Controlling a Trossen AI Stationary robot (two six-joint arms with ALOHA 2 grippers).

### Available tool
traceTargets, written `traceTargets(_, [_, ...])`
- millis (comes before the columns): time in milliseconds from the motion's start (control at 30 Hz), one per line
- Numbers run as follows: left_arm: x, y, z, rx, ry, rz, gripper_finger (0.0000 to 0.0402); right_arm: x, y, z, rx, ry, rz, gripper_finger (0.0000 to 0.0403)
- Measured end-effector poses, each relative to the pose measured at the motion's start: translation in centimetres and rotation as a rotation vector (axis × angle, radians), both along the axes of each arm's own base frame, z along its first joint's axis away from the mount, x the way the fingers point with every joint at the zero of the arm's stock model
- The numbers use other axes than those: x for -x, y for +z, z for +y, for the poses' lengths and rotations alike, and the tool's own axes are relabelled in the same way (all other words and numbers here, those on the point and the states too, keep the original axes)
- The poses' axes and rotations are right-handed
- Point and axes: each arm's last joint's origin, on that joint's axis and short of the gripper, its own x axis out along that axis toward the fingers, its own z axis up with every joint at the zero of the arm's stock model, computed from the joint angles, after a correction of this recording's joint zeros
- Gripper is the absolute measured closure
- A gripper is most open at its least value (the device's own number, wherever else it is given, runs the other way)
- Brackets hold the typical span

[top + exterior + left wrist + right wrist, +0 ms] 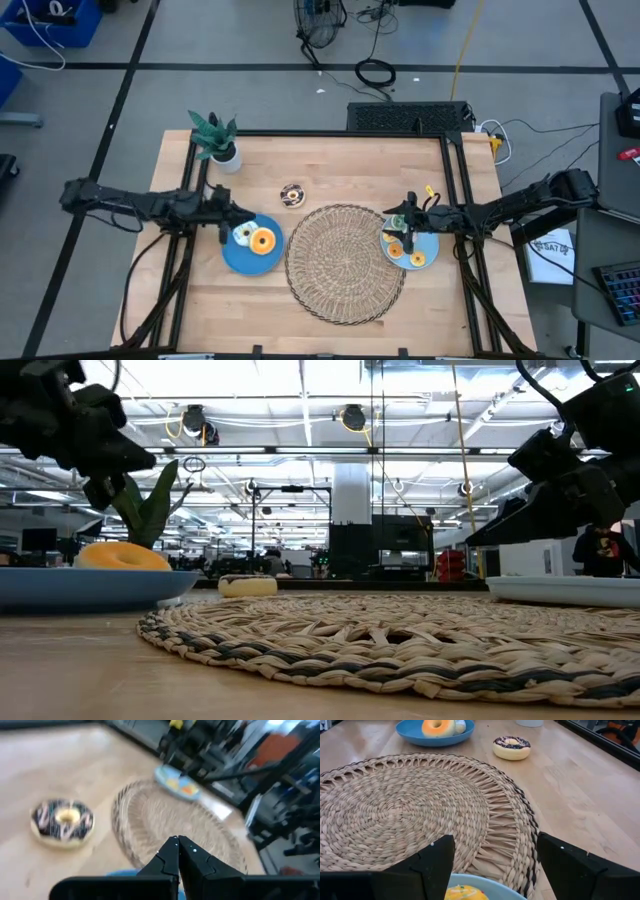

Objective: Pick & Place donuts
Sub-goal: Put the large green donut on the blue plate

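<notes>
A white donut (243, 234) and an orange donut (263, 241) lie on the left blue plate (240, 262). A chocolate donut (292, 195) with sprinkles rests flat on the bare wood behind the wicker mat (345, 262). The right blue plate (425, 244) carries a green donut (398, 222), an orange one (394, 249) and a yellow one (417, 259). My left gripper (232, 215) hovers shut and empty at the left plate's far edge; its shut tips (177, 845) point over the mat. My right gripper (492, 860) stands open above the right plate, a yellow donut (465, 893) just below its fingers.
A potted plant (215, 140) stands at the table's far left corner. The wide wicker mat (405, 810) lies between the two plates. Bare wood (380, 165) stretches along the table's far side.
</notes>
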Motion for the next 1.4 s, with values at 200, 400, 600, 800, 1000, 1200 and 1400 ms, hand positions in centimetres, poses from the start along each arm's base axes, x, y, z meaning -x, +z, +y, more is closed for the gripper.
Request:
traceTargets(200, [-3.2,1.6,-0.8,0.032,0.017,0.226,0.0326,0.0,0.0,0.0,0.0,0.0,0.0,0.0138])
traceTargets(400, [-6.4,2.5,-2.1,0.039,-0.089,0.549,0.0217,0.0,0.0,0.0,0.0,0.0,0.0,0.0137])
traceTargets(600, [-8.1,1.7,-2.9,0.071,-0.114,0.766,0.0162,0.0,0.0,0.0,0.0,0.0,0.0,0.0137])
traceTargets(800, [-8.0,0.3,-2.7,0.033,-0.07,0.905,0.0161,0.0,0.0,0.0,0.0,0.0,0.0,0.0137])
traceTargets(1000, [-8.1,0.2,-2.7,0.022,-0.036,0.911,0.0181,0.0,0.0,0.0,0.0,0.0,0.001,0.0137])
traceTargets(1200, [-8.1,0.2,-2.7,0.013,-0.04,0.906,0.02,0.0,0.0,0.0,0.0,0.0,0.001,0.0137])
traceTargets(1400, [-8.1,0.5,-2.6,-0.022,-0.086,0.9,0.0216,0.0,0.0,0.0,0.0,0.0,0.001,0.0137])
